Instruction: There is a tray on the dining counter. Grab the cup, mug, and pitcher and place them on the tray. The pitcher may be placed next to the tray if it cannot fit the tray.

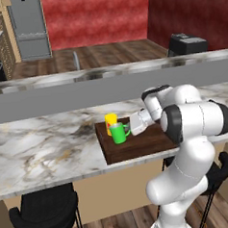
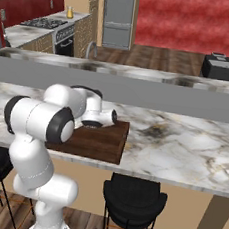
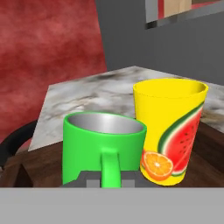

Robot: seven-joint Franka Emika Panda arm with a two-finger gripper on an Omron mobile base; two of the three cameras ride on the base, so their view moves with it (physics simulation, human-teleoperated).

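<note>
Mug (image 1: 118, 133) stands on the tray (image 1: 147, 145), touching the cup (image 1: 110, 121) at its 11 o'clock in the left base view; the hand (image 1: 129, 129) is closed on its handle, probably to set it down upright beside the cup. On the worktop (image 1: 41, 145) nothing else waits. The hand view shows the cup's (image 3: 173, 131) fruit print and the mug's (image 3: 103, 146) grey inside; the right base view shows the arm covering both, with only the tray's (image 2: 105, 145) near part bare.

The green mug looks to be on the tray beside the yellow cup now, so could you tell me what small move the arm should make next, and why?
Probably open the end effector and back straight off. It is shut on the handle of the mug, which appears to stand upright on the tray close beside the cup. Retreating along the handle should avoid nudging the cup.
</note>
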